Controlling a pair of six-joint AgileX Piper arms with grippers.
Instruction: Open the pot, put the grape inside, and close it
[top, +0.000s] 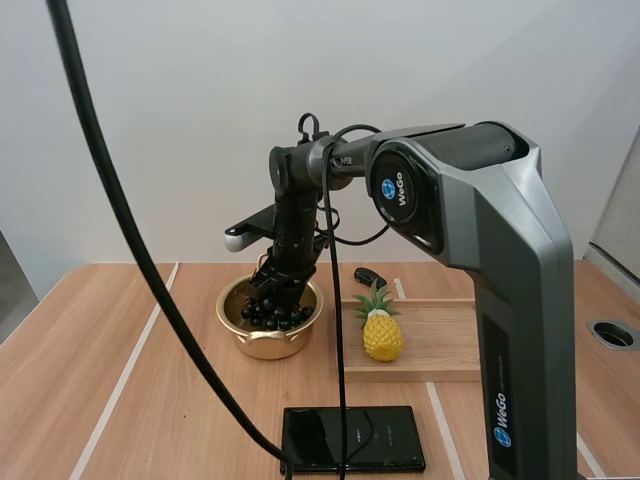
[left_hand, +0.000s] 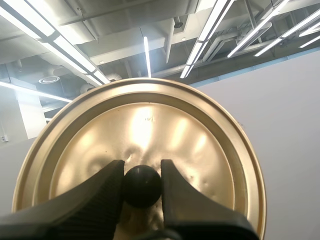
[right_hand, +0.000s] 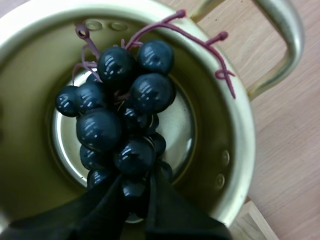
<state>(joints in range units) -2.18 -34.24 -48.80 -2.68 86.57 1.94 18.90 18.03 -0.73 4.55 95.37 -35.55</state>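
Nearest me on the pale wooden table (top: 60, 370) lies a flat, glossy black slab (top: 352, 438), untouched. Beyond it stands the round brass-gold metal pot (top: 262, 346), open. The right pincer (top: 283, 288) reaches straight down into its mouth, with the bunch of dark glossy grapes (top: 274, 314) under it. Seen from that arm's own camera, the right pincer (right_hand: 136, 192) has its black fingers pinched onto the near berries of the grapes (right_hand: 119, 115). The grapes hang near the pot's rim, clear of its shiny base as far as I can judge. Just beside the pot, a small yellow toy pineapple with a green crown (top: 382, 330) stands on a light wooden tray (top: 450, 350). The left pincer (left_hand: 142, 172) is clamped on the round black knob (left_hand: 142, 187) of the golden domed lid (left_hand: 200, 140), which is off the pot

So the opening is done, and the grapes are in but not let go. Releasing them, drawing the arm out and setting the lid back are left. The bunch lies lengthwise from the pincer toward the far rim, its reddish stem twigs pointing out near the looped handle (right_hand: 282, 45)
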